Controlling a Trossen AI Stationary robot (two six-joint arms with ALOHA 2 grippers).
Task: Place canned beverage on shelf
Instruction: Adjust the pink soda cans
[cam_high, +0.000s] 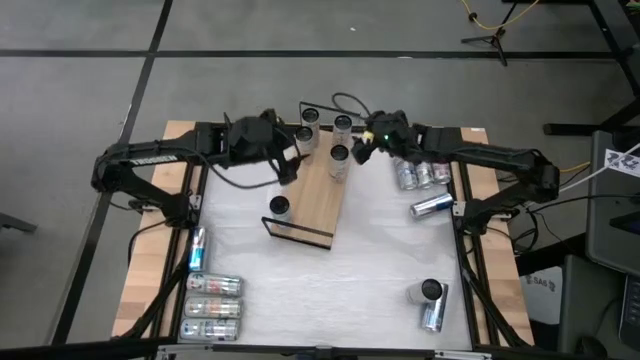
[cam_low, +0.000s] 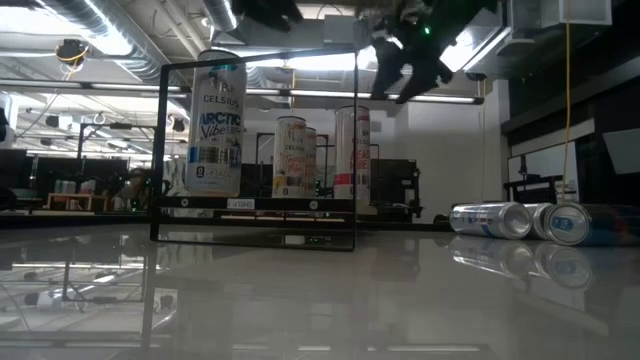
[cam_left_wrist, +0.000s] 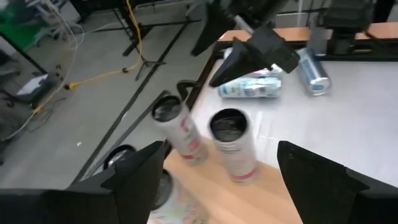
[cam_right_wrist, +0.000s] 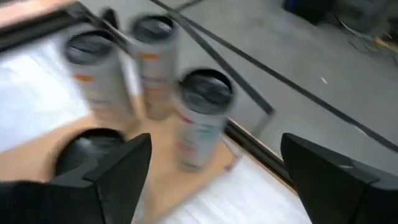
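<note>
Canned beverage (cam_high: 431, 205) lies on its side right of the shelf (cam_high: 315, 195): rigid, smooth, rolls — grab mid-body; right gripper (cam_high: 362, 148) and left gripper (cam_high: 290, 166) both open, empty, above the shelf's far end.

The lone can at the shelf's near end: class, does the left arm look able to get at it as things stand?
Probably yes. The lone can stands apart from the other cans on the shelf, open from above, and the left gripper hovers nearby with jaws open and empty.
</note>
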